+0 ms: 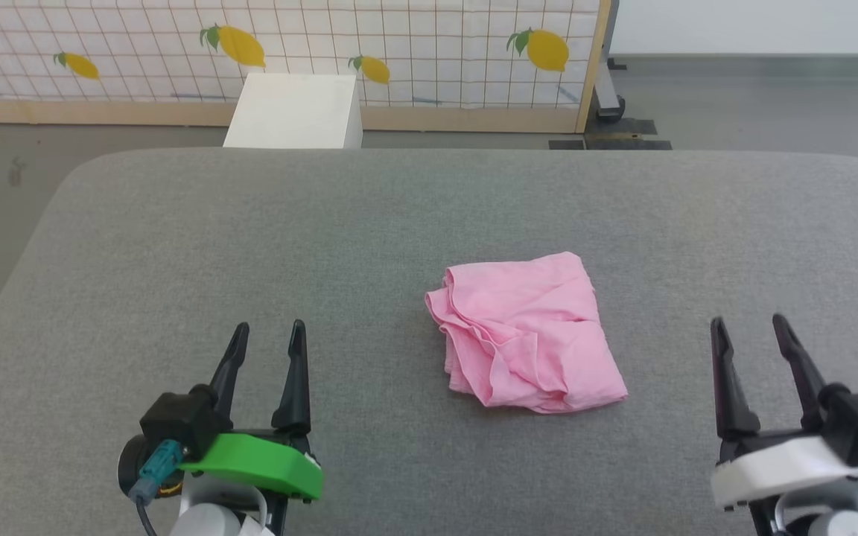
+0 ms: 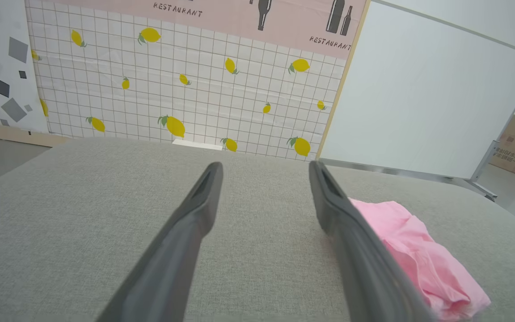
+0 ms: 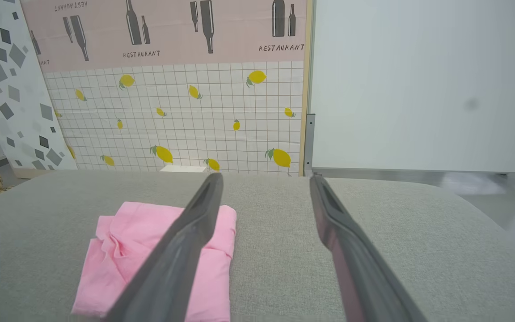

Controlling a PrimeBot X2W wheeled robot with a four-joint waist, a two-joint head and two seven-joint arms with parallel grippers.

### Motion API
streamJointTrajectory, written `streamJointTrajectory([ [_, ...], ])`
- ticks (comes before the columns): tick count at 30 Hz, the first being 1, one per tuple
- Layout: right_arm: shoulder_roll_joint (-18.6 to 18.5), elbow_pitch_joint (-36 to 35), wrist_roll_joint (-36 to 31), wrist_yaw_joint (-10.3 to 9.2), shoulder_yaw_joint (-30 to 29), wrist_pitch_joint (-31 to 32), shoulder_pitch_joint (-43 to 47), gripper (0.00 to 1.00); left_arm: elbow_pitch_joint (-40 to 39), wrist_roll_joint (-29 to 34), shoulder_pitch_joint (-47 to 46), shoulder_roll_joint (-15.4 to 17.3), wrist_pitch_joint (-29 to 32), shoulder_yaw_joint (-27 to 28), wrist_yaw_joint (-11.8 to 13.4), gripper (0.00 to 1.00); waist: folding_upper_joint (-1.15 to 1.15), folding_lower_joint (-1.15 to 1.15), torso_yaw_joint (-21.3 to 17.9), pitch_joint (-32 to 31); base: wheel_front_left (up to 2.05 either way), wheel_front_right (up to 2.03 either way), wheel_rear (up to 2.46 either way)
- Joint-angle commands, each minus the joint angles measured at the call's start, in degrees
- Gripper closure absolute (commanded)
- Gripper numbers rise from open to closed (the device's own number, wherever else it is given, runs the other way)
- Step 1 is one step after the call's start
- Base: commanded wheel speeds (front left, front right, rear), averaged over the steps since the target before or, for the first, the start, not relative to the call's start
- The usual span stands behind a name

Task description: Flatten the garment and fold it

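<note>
The pink garment (image 1: 526, 331) lies in a compact, wrinkled, roughly square bundle on the grey padded table (image 1: 325, 238), a little right of centre. My left gripper (image 1: 269, 336) hovers open at the lower left, well apart from the cloth, nothing between its fingers. My right gripper (image 1: 749, 331) stands open at the lower right, also apart from the cloth. In the left wrist view the garment (image 2: 418, 255) shows past the right finger, with the left gripper (image 2: 264, 172) open over bare fabric. In the right wrist view the garment (image 3: 119, 255) sits partly behind the left finger of the right gripper (image 3: 264, 181).
A white box (image 1: 296, 112) stands on the floor beyond the table's far edge. Behind it runs a lemon-print partition (image 1: 399, 45) with a wooden base. A white panel (image 3: 418, 85) stands to the right. Bare table surface surrounds the garment on all sides.
</note>
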Motion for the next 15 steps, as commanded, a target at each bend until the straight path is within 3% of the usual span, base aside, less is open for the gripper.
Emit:
streamJointTrajectory([
  [1,0.0,0.3,-0.6,-0.08,0.0,-0.7,1.1,0.00,0.4,0.7,1.1,-0.1,-0.2,0.0,0.1,0.00,0.00,0.00,-0.2,-0.3,0.00,0.00,0.00],
  [15,0.0,0.9,-0.2,-0.08,-0.9,-2.0,4.4,0.00,2.2,1.6,1.6,-0.1,-0.2,-0.2,0.2,0.00,0.00,0.00,-0.1,-0.7,0.00,0.00,0.00],
])
